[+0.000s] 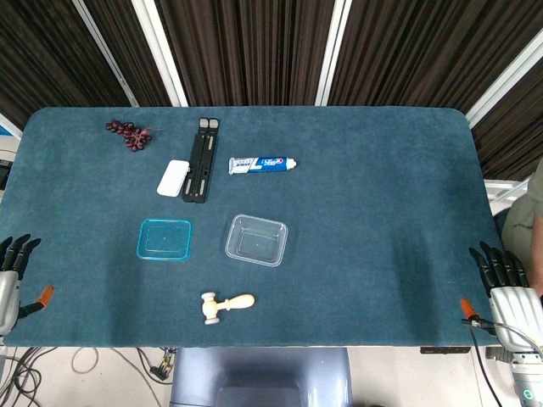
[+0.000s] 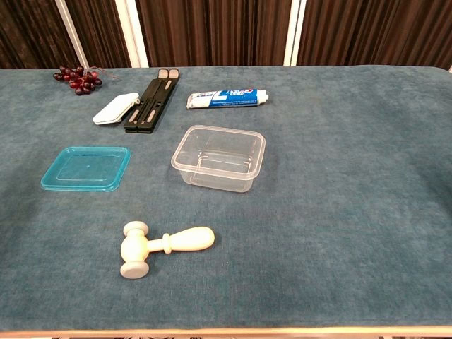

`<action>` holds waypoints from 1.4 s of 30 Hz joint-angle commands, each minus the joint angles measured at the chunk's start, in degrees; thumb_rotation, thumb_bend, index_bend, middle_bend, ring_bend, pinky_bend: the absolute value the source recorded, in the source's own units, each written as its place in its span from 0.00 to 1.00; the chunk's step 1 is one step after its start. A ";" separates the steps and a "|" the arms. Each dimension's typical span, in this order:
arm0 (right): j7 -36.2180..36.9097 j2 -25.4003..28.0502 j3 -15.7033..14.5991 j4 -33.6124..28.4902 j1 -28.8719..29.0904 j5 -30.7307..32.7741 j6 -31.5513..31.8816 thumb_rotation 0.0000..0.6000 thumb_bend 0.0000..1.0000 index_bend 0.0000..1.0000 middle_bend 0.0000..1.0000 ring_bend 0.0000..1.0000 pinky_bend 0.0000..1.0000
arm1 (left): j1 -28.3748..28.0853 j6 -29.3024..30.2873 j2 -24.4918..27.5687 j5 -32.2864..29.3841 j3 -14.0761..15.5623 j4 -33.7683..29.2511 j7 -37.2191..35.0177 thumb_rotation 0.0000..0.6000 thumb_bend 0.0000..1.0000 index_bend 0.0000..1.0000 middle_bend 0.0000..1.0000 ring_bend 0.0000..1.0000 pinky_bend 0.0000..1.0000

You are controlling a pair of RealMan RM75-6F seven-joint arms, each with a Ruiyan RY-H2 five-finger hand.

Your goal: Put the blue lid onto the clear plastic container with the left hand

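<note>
Lying flat on the desk, the blue lid sits ahead and right of the left hand, which grasps nothing, fingers spread; its long axis runs crosswise, pointing toward the clear plastic container just beside it

- We spot printing only on the toothpaste tube, lying at the far side of the table: blue and white lettering along its side, too small and blurred for us to read.
- We see no other text, number or sign anywhere.
</note>
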 commanded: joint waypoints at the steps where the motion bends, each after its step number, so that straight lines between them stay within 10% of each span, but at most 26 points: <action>1: -0.06 0.01 0.00 -0.05 -0.03 0.02 0.05 1.00 0.35 0.00 0.00 0.00 0.00 | 0.00 -0.04 0.00 -0.07 0.01 -0.06 0.08 1.00 0.27 0.13 0.06 0.00 0.00; 25: -0.54 0.24 0.01 -0.70 -0.17 0.52 -0.03 1.00 0.35 0.00 0.00 0.00 0.00 | -0.82 -1.24 0.34 -1.20 -1.05 1.14 -2.11 1.00 0.21 0.11 0.05 0.00 0.00; 42: 1.26 0.57 0.14 -2.01 0.13 2.69 -2.15 1.00 0.35 0.00 0.00 0.00 0.00 | -20.18 -28.98 0.80 -16.23 -6.45 -0.38 9.66 1.00 0.12 0.08 0.04 0.00 0.00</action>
